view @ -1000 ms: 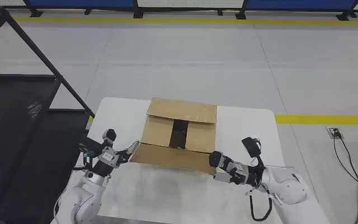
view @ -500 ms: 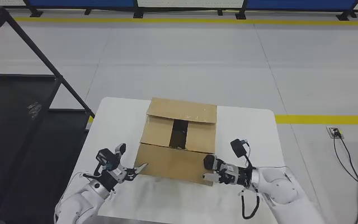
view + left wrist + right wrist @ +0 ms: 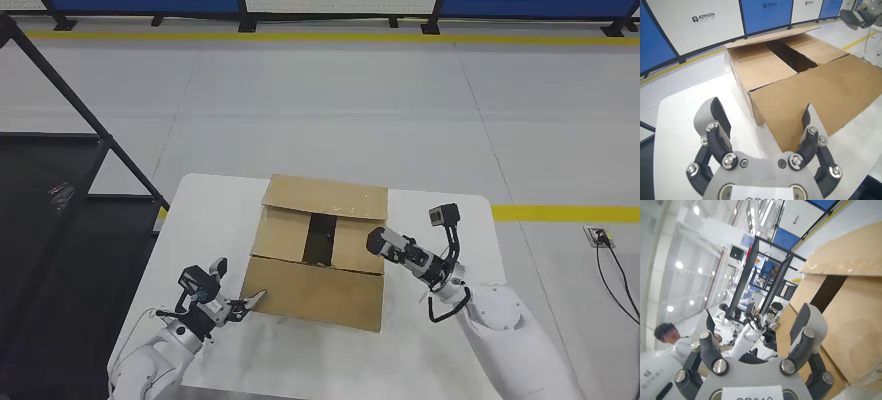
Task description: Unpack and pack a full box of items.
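A white worktop (image 3: 440, 215) carries a cardboard box (image 3: 290, 235) at its middle, with the near flap (image 3: 315, 290) folded outward and down. The right tool (image 3: 378, 240) is at the box's right edge, spread open and holding nothing. The left tool (image 3: 247, 302), also open and empty, is at the near flap's left corner.

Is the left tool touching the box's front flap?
Cannot tell. In the left wrist view the open left tool straddles an edge of the front flap; one finger overlaps the cardboard, with neither contact nor gap plain. The top view is no clearer.
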Robot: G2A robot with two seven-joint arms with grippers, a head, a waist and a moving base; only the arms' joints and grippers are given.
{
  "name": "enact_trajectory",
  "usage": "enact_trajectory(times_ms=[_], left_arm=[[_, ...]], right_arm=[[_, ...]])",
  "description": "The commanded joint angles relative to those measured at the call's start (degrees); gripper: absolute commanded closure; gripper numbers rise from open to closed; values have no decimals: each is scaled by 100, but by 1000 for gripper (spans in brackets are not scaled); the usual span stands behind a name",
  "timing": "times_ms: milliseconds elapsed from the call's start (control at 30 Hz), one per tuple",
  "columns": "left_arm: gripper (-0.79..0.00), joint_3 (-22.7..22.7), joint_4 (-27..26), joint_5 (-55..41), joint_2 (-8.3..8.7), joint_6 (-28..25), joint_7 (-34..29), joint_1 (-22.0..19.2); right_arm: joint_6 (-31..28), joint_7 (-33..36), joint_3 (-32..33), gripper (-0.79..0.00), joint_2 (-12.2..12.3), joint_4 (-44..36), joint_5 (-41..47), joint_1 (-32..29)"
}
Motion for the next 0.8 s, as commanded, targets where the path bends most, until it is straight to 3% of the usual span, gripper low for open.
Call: enact_trajectory(times_ms=[0,400,767], left_arm=[[-785,-1,-1,-1,0,-1,0,0],[-785,-1,-1,-1,0,-1,0,0],[-785,58,-46,-86,2,151,-3,24]], right_arm=[[-67,64,1,-785,1,-8,-13,-5],[-45,38,-2,-785,-4,-13,35,-18],[1146,526,-244,-785,-98,827,489,631]])
